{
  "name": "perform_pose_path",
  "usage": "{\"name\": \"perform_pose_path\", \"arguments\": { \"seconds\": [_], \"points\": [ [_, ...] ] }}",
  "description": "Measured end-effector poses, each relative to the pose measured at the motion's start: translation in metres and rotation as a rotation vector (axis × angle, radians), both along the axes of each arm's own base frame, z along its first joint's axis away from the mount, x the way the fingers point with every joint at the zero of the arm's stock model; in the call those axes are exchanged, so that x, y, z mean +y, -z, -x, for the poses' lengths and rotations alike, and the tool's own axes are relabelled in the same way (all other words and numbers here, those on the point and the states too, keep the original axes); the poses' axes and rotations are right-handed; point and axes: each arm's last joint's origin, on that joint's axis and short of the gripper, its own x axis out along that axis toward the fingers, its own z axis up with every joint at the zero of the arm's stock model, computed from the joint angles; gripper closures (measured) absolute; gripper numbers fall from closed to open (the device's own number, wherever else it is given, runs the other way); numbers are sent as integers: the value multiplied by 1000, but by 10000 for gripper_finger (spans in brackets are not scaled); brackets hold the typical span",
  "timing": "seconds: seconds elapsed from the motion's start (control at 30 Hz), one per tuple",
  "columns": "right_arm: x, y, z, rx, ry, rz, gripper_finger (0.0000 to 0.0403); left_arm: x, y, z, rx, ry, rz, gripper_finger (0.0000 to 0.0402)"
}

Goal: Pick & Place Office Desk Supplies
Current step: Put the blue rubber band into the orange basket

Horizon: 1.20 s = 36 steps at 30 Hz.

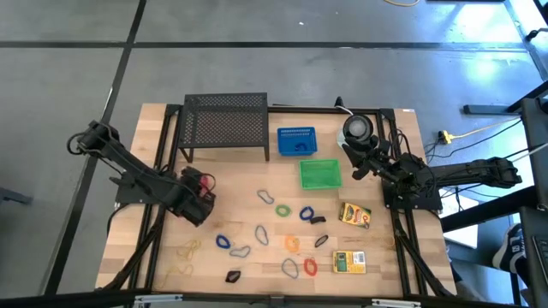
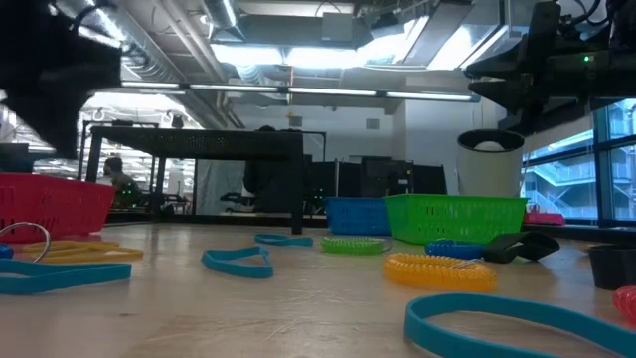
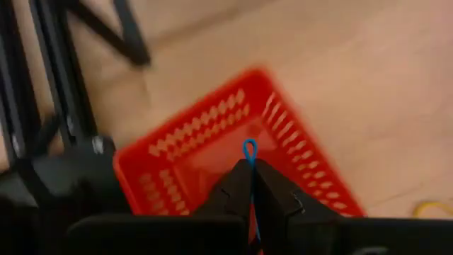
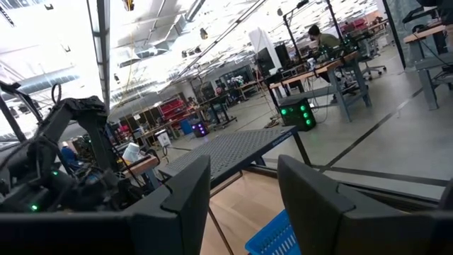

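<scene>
Clenched on a thin blue loop (image 3: 250, 152), the left gripper (image 3: 252, 185) hangs over the red basket (image 3: 212, 142) at the left side of the wooden table (image 1: 240, 265); the loop's rounded end sticks out just past the fingertips, above the basket's floor. Right of that basket the supplies lie loose on the wood: a green loop (image 1: 283, 210), a blue loop (image 1: 223, 242), orange loops (image 1: 310, 267), grey loops (image 1: 267, 197), tan rubber bands (image 1: 186, 250) near the front left, and small black clips (image 1: 233, 275). Two yellow-green boxes (image 1: 354, 214) sit toward the right, one near the front edge. A green basket (image 1: 320, 174) and a blue basket (image 1: 296, 142) stand farther back, beside a black mesh shelf (image 1: 226, 120). The right gripper (image 4: 244, 195) is raised near the table's back right corner, fingers spread apart and holding nothing, close to a round grey-white disc (image 1: 357, 128).
</scene>
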Motion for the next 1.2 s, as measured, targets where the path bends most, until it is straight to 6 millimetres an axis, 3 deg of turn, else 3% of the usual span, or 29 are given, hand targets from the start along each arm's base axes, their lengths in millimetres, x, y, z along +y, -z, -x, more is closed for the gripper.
{"name": "perform_pose_path", "arguments": {
  "seconds": [0.2, 0.7, 1.2],
  "points": [
    [0, 0, 0, 1, 0, 0, 237, 1, 19, 7, 34, -57, 80, 398],
    [0, 0, 0, 1, 0, 0, 237, 0, 21, 7, 30, -81, 111, 395],
    [0, 0, 0, 1, 0, 0, 237, -1, 21, 7, 43, -104, 143, 323]
  ]
}}
